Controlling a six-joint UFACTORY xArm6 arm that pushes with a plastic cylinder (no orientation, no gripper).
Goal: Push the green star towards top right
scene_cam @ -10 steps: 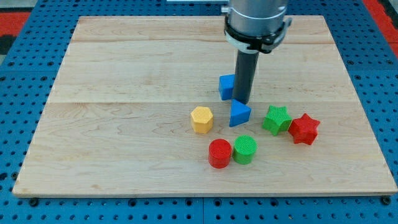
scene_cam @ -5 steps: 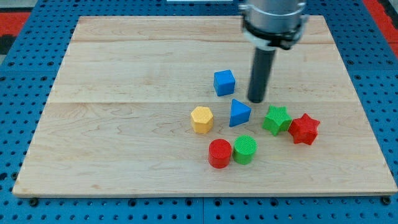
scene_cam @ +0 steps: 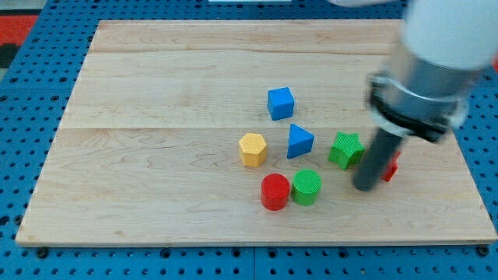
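The green star point(scene_cam: 345, 148) lies on the wooden board point(scene_cam: 156, 93) right of centre. My tip point(scene_cam: 363, 187) is blurred by motion and sits just below and to the right of the green star, in front of the red star point(scene_cam: 389, 166), which it mostly hides. The rod rises up and to the right from the tip.
A blue triangle point(scene_cam: 299, 141) lies left of the green star. A blue cube point(scene_cam: 281, 103) is above it. A yellow hexagon point(scene_cam: 252, 149) is further left. A red cylinder point(scene_cam: 275, 191) and a green cylinder point(scene_cam: 306, 187) stand side by side below.
My tip has swung from beside the blue cube, right and down, to below right of the green star. The blue cube slid slightly left. The green star has not moved.
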